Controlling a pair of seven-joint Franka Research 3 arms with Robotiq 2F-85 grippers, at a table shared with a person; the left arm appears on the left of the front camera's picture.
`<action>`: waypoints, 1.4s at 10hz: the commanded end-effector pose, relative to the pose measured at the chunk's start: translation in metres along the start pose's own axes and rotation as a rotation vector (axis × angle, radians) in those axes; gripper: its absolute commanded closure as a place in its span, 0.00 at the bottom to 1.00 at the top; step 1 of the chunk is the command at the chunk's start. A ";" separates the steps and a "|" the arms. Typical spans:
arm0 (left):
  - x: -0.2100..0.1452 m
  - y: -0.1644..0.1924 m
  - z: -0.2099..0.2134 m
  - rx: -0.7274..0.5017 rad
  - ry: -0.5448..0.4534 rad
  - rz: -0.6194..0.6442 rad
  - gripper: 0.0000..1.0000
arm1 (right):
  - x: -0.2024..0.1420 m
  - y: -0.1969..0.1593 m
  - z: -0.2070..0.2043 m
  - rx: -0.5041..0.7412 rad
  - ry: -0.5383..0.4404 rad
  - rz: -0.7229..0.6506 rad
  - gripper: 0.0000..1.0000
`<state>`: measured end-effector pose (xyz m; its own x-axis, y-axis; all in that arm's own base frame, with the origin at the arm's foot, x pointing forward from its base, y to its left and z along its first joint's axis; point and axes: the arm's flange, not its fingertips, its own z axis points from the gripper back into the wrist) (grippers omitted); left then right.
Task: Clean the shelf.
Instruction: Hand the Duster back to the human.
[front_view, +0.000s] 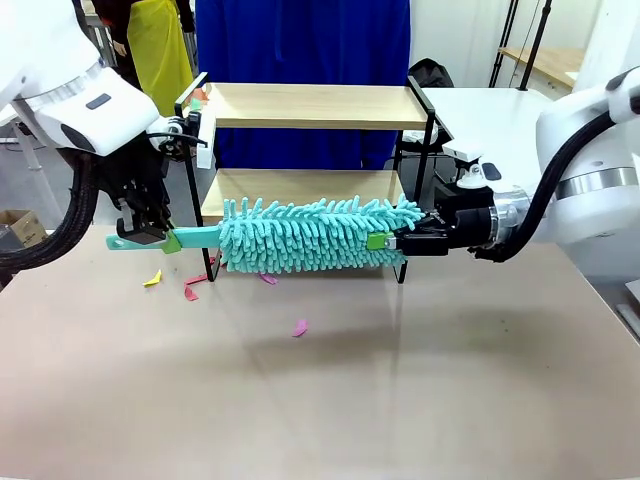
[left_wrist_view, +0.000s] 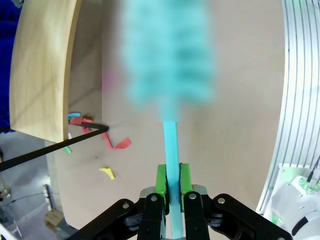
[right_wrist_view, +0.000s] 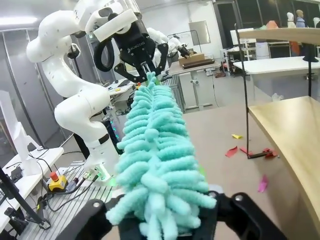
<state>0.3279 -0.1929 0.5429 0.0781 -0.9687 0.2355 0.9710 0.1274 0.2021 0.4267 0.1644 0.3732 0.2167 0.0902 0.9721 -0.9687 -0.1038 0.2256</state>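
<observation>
Left gripper (front_view: 150, 238): closed on the flat handle of the duster (front_view: 300, 235); in the left wrist view the green pads (left_wrist_view: 161, 181) are pressed to both sides of the teal strip.
Right gripper (front_view: 392, 241): set at the fluffy tip of the duster; a green finger pad is visible in the front view, but the fingers are partly buried in the fronds, so it cannot be told whether the tip is gripped or only touched.
Duster: held level between the two grippers, stretched across the front of the lower board.
Shelf (front_view: 310, 105): just behind the duster, beyond both grippers; the lower board lies behind the fronds, the upper board above them.
Paper scraps (front_view: 190, 288): scattered on the table (front_view: 400, 400) below and just ahead of the left gripper, near the shelf's front leg.
Progress: judged as partly done; scraps are already off the boards, while a coloured piece is seen at the upper board's left end.
Open room: bare table on the near side; the black frame posts stand close to both grippers.
</observation>
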 end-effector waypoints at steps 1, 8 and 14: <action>0.004 0.000 0.004 0.002 0.000 0.011 0.87 | 0.003 0.002 0.002 0.042 0.027 0.023 1.00; 0.001 -0.001 -0.001 -0.005 0.003 -0.003 0.52 | 0.000 0.004 0.006 0.066 -0.018 0.075 1.00; -0.068 0.012 0.052 -0.040 -0.384 0.025 0.00 | -0.001 0.005 0.000 0.067 0.045 0.054 1.00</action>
<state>0.3256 -0.1347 0.5861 0.0757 -0.8586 0.5071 0.9661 0.1890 0.1758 0.4215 0.1624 0.3721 0.1561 0.1250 0.9798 -0.9685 -0.1753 0.1767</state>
